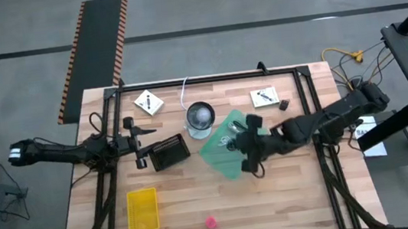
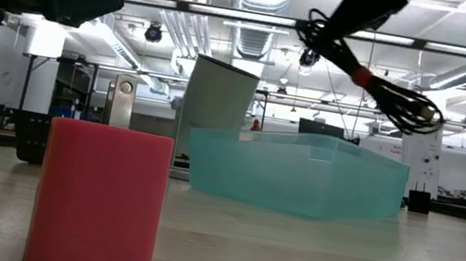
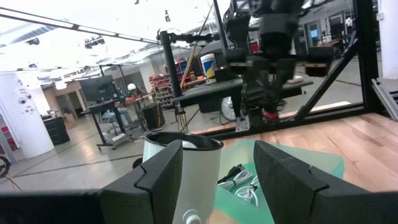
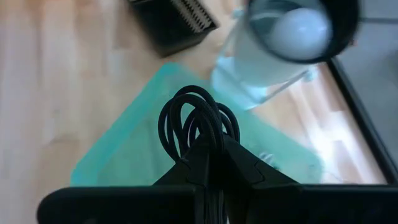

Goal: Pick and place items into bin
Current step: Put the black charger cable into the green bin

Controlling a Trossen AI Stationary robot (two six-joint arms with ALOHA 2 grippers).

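Gripping a coiled dark cable (image 4: 198,121) in closed jaws, the right gripper (image 4: 214,155) hovers over the teal bin (image 1: 221,159). Left gripper (image 3: 217,177) jaws open, empty.

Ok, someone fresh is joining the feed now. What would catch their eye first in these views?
Probably the right gripper, shut on a coiled dark cable and hanging over the teal bin at mid-table. Next, the grey-white lamp standing right beside the bin on its far side, with the left gripper open and facing it. The pink object fills the low view's foreground, though it lies alone near the table's front edge.
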